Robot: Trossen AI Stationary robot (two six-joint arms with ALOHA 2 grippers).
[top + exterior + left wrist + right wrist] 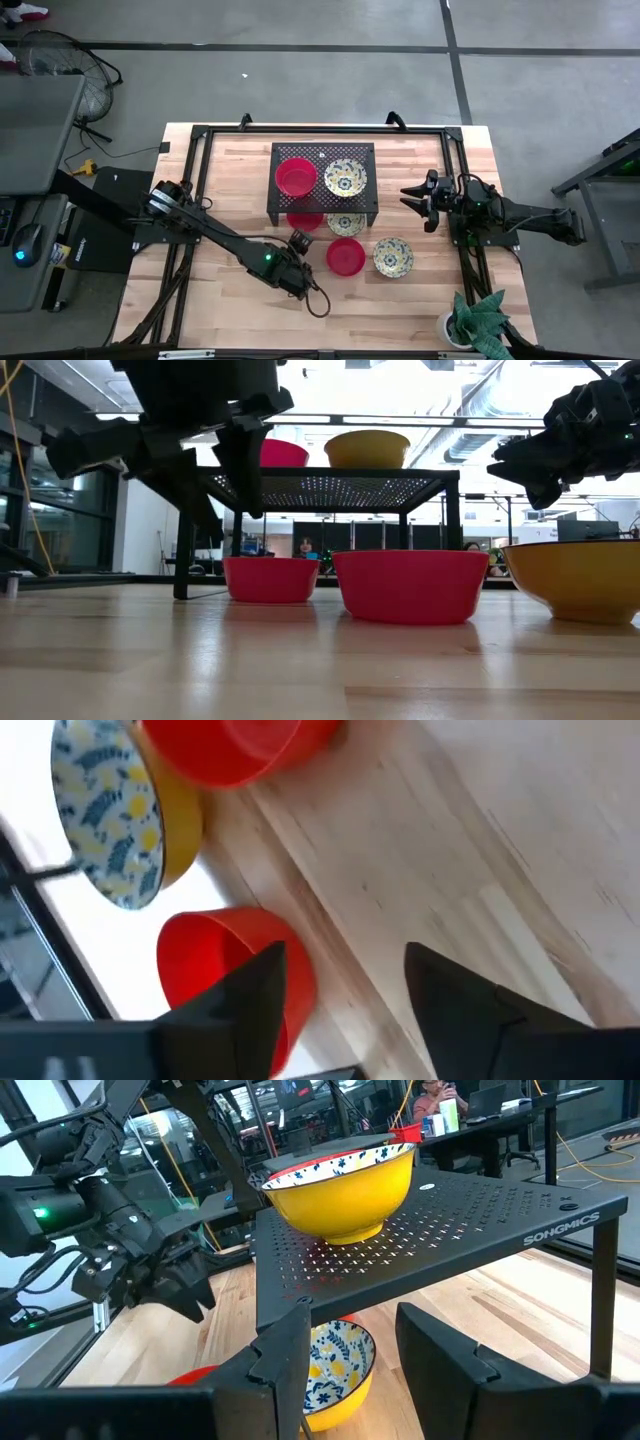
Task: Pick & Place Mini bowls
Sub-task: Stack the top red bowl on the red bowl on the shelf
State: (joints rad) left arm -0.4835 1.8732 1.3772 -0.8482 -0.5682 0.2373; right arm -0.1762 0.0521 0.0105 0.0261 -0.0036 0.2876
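Observation:
A black mesh rack (323, 160) carries a red bowl (295, 177) and a floral bowl (345, 178). Partly under its near edge sit another red bowl (305, 217) and a floral bowl (345, 222). A third red bowl (345, 256) and a third floral bowl (393, 257) rest on the bare wood. My left gripper (298, 243) hovers open just near of the red bowl under the rack (225, 965), whose rim shows beside one finger (250, 995). My right gripper (415, 198) is open, raised right of the rack, facing the rack's floral bowl (340, 1190).
A black tube frame (200, 135) borders the table. A potted plant (480, 320) stands at the near right corner. Bare wood lies near and left of the bowls. People sit at desks (435, 1105) in the room beyond the table.

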